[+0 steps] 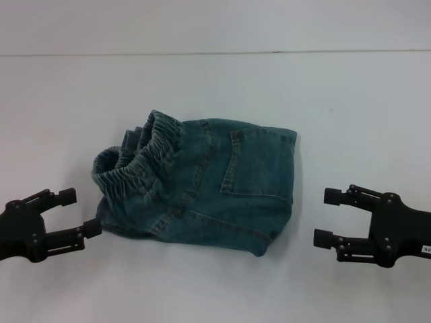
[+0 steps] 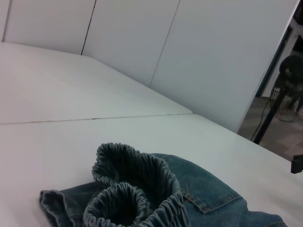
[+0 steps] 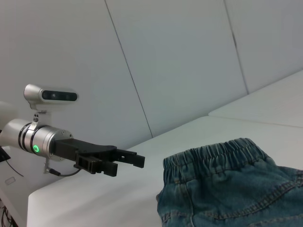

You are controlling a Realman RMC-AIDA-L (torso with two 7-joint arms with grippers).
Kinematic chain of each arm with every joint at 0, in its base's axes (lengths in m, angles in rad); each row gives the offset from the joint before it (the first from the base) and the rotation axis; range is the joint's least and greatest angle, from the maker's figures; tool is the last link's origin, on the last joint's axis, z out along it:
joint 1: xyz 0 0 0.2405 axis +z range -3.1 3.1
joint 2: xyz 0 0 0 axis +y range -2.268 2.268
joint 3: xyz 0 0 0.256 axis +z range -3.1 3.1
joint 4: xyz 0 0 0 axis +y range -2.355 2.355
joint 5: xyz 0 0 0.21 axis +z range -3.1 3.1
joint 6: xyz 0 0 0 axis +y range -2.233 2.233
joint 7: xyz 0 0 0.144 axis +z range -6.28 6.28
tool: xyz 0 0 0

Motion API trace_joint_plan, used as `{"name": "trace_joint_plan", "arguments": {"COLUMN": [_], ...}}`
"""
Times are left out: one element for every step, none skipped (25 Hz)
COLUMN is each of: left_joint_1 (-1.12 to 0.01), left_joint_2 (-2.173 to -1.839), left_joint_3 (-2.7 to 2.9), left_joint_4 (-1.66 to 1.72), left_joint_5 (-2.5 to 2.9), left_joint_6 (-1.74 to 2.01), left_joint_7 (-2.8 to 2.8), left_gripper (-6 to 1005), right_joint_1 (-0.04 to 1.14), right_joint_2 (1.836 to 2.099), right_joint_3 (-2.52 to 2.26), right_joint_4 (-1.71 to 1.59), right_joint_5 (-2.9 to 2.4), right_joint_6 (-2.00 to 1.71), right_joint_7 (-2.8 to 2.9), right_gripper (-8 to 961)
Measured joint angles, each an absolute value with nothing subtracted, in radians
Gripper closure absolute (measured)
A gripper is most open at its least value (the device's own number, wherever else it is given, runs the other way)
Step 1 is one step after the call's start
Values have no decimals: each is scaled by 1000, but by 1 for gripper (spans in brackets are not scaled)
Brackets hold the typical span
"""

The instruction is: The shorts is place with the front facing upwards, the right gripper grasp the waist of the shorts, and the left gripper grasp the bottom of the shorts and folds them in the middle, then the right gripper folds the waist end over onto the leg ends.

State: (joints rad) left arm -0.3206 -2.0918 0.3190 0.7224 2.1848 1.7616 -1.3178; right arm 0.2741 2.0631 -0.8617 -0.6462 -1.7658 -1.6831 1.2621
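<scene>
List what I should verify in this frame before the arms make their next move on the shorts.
1. left gripper open: ok.
2. right gripper open: ok.
3. Both grippers clear of the shorts: ok, one on each side, neither touching.
4. Shorts lying flat and spread out: not ok, they sit bunched in a compact heap.
5. waist of the shorts on the right gripper's side: not ok, it lies at the left gripper's end.
6. Leg hems exposed for a grasp: cannot tell.

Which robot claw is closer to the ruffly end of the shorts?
The left gripper. The waist lies on its side of the shorts; the right gripper faces the flat folded edge.
</scene>
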Motion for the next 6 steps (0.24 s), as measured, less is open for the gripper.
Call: {"name": "trace_joint_plan", "arguments": {"left_joint_1": [-321,-321,-321,-321,-321,-321], "left_joint_2": [-2092,-2092,-2092,-2092,-2092,-2092], "left_joint_3": [319,319,319,319,319,319], "left_joint_4": [722,722,722,722,723,723], "left_joint_5": [2185,2184,2183,2183,2183,2183], "left_joint_6": [1762,1762,1762,1762,1762,1762], "left_joint_7": [-1318,-1318,-1318,-1318,-1318,-1318], "left_gripper": [51,51,51,51,51,51], "right_joint_1": [274,274,275,275,276,277], "right_joint_2": [2063,2063,2063,2064,2064,2065], "right_joint_3": [-860,-859,-859,-859,-861,-862], "right_joint_4": [-646,-646,-646,-646,-646,-646], "right_joint_5": [-1766,-1766,-1766,-1766,-1766,-1766], "right_joint_6": [-1683,-1683,-1683,-1683,-1682,-1680], "right_joint_7": [1262,1262,1262,1262,1262,1262], "right_gripper": [28,28,28,28,28,28]}}
